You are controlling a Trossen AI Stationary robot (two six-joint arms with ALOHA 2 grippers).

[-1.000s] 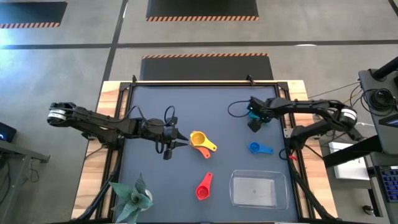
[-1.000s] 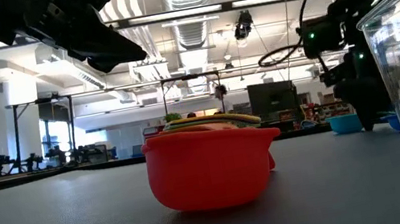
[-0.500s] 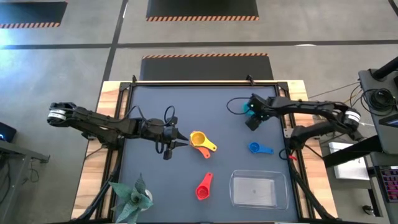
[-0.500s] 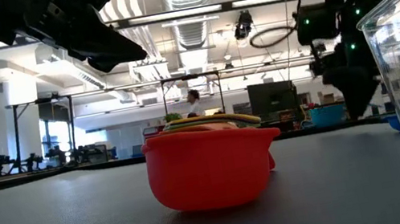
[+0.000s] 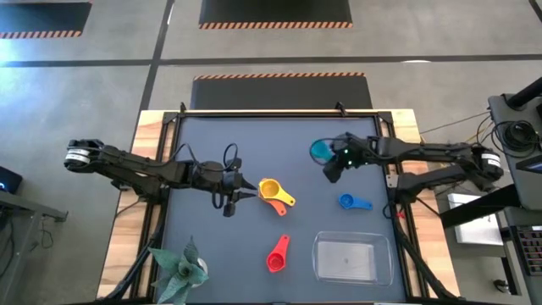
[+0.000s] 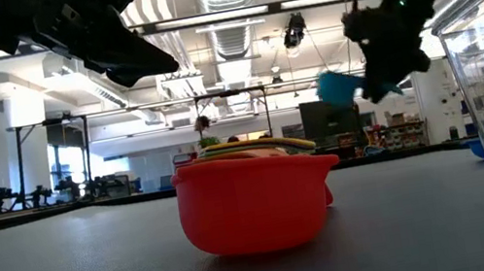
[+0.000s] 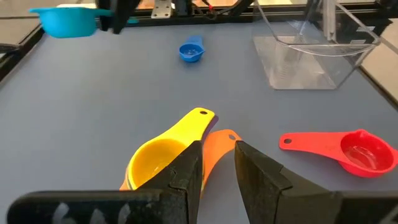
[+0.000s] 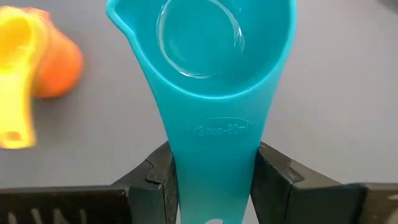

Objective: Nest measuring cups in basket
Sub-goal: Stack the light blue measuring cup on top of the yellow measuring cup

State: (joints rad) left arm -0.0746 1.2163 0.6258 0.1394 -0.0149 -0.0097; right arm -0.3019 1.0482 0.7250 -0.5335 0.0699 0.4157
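Right gripper (image 5: 332, 168) grips the cyan measuring cup (image 5: 319, 152) upper right; left gripper (image 5: 240, 193) sits beside the yellow cup (image 5: 269, 187).

industrial lab, exposed ceiling ducts (image 6: 220, 6), hazard-striped floor (image 5: 275, 24)

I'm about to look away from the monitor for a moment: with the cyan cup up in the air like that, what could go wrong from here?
The right gripper pinches the cyan cup only by its handle, clear of the table, so it could twist or drop. The yellow cup already sits nested in the orange cup; a poor approach may knock that stack askew. The left gripper waits close beside the stack, so the arms could crowd each other.
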